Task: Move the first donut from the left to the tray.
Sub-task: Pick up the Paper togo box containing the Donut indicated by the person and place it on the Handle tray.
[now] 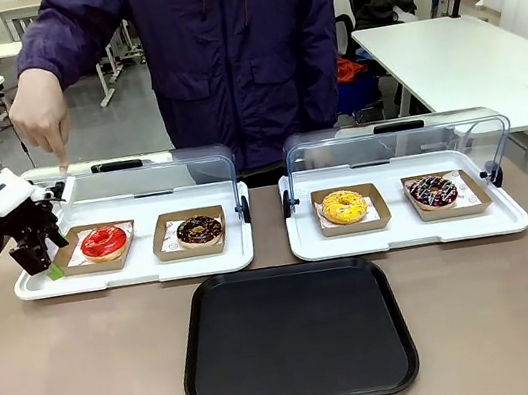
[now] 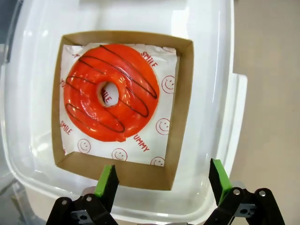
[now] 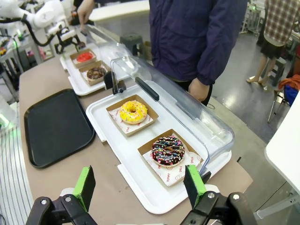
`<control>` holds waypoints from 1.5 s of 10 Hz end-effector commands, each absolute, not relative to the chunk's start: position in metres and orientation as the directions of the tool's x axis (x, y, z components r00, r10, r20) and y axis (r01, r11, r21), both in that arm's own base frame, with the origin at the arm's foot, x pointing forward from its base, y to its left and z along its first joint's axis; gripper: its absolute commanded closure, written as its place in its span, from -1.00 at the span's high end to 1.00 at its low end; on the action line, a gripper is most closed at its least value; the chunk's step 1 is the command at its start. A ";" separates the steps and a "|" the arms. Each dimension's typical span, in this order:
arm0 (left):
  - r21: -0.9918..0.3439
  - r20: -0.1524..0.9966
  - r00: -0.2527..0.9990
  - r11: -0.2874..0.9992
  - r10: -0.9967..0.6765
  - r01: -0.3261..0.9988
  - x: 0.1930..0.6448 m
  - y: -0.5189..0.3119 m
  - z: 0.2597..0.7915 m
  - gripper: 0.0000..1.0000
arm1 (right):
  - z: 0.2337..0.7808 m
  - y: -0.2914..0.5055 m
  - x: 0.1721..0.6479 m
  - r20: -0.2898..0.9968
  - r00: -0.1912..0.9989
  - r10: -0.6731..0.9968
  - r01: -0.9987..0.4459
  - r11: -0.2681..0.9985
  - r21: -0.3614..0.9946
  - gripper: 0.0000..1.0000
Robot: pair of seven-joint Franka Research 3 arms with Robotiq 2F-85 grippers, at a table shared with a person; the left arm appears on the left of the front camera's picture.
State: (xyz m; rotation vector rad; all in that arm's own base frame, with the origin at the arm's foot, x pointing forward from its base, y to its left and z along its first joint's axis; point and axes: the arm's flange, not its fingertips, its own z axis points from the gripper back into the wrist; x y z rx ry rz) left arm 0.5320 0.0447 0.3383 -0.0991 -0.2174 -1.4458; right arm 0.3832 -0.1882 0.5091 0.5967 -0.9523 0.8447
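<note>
Red donut: sits in its brown cardboard holder at the left end of the left white tray, well apart from the black tray.
Close look: the left wrist view shows thin dark lines across the red glaze and a paper liner printed with SMILE and smiley faces, detail that the front view is too small to give.
Left gripper: low at the white tray's left end, just beside the holder. From its own camera the jaws stand wide apart with nothing between the green pads; the holder's near wall lies just past them.
Neighbours: a chocolate donut shares that tray. A yellow donut and a dark sprinkled donut lie in the right white tray.
Lids: both clear lids are raised.
Black tray: bare, on the table in front of the two white trays.
Person's hand: index finger points down at the left lid's far corner.
Right gripper: spread wide, gripping nothing, above the table by the right white tray's end.
</note>
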 end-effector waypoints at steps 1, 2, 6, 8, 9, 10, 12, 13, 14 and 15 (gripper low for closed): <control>0.082 0.158 0.084 0.098 -0.984 0.992 0.536 0.047 0.329 1.00 | 0.511 -0.187 0.383 0.884 0.308 0.351 -0.835 0.545 0.075 1.00; 0.079 0.148 0.082 0.094 -0.986 0.992 0.538 0.048 0.322 1.00 | 0.511 -0.187 0.383 0.884 0.308 0.351 -0.835 0.545 0.075 1.00; 0.102 0.154 0.036 0.052 -0.987 0.993 0.541 0.046 0.315 1.00 | 0.511 -0.187 0.383 0.884 0.308 0.351 -0.835 0.545 0.075 1.00; 0.088 0.133 0.015 0.027 -0.991 0.996 0.541 0.044 0.307 1.00 | 0.511 -0.187 0.383 0.884 0.308 0.351 -0.835 0.545 0.075 1.00; 0.085 0.125 0.004 0.015 -0.992 0.996 0.538 0.043 0.306 1.00 | 0.511 -0.187 0.383 0.884 0.308 0.351 -0.835 0.545 0.075 1.00; 0.100 0.111 -0.009 0.002 -0.994 0.995 0.536 0.043 0.307 -0.19 | 0.511 -0.187 0.383 0.884 0.308 0.351 -0.835 0.545 0.075 1.00; 0.099 0.119 -0.015 -0.003 -0.993 0.995 0.532 0.041 0.309 -1.00 | 0.511 -0.187 0.383 0.884 0.308 0.351 -0.835 0.545 0.075 1.00; 0.100 0.114 -0.013 -0.002 -0.993 0.995 0.532 0.041 0.309 -0.29 | 0.511 -0.187 0.383 0.884 0.308 0.351 -0.835 0.545 0.075 1.00; 0.098 0.112 -0.010 0.001 -0.994 0.995 0.532 0.042 0.309 -1.00 | 0.511 -0.187 0.383 0.884 0.308 0.351 -0.835 0.545 0.075 1.00; 0.101 0.104 -0.008 0.003 -0.995 0.995 0.532 0.042 0.309 -1.00 | 0.511 -0.187 0.383 0.884 0.308 0.351 -0.835 0.545 0.075 1.00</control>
